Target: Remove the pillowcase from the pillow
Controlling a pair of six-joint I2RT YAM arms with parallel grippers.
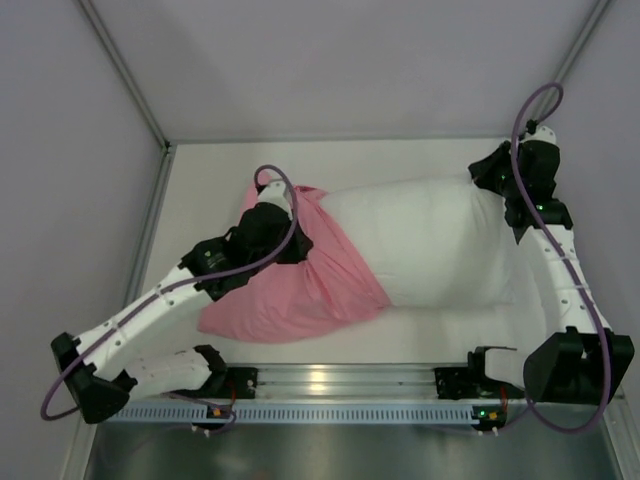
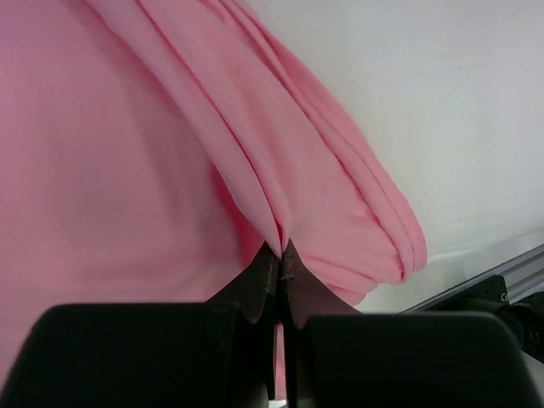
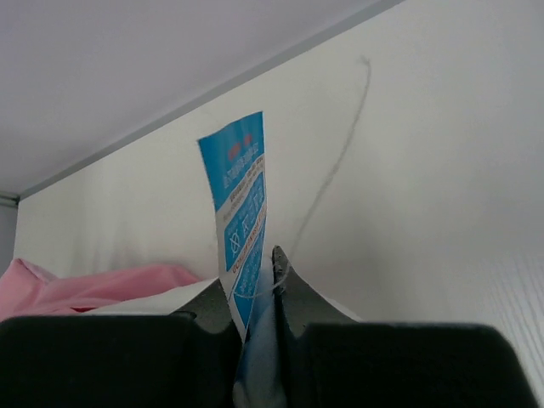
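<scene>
The white pillow (image 1: 430, 240) lies across the middle of the table. Only its left end is still inside the pink pillowcase (image 1: 300, 300), whose loose part lies bunched toward the front left. My left gripper (image 1: 290, 235) sits on the pillowcase's upper left. In the left wrist view the gripper (image 2: 280, 251) is shut on a fold of the pink pillowcase (image 2: 127, 170). My right gripper (image 1: 503, 190) is at the pillow's far right end. The right wrist view shows this gripper (image 3: 255, 280) shut on the pillow's corner, with the blue tag (image 3: 238, 195) between the jaws.
A metal rail (image 1: 330, 380) runs along the table's near edge, in front of the pillow, and also shows in the left wrist view (image 2: 501, 276). Grey walls close in the back and both sides. A frame post (image 1: 125, 70) rises at the back left.
</scene>
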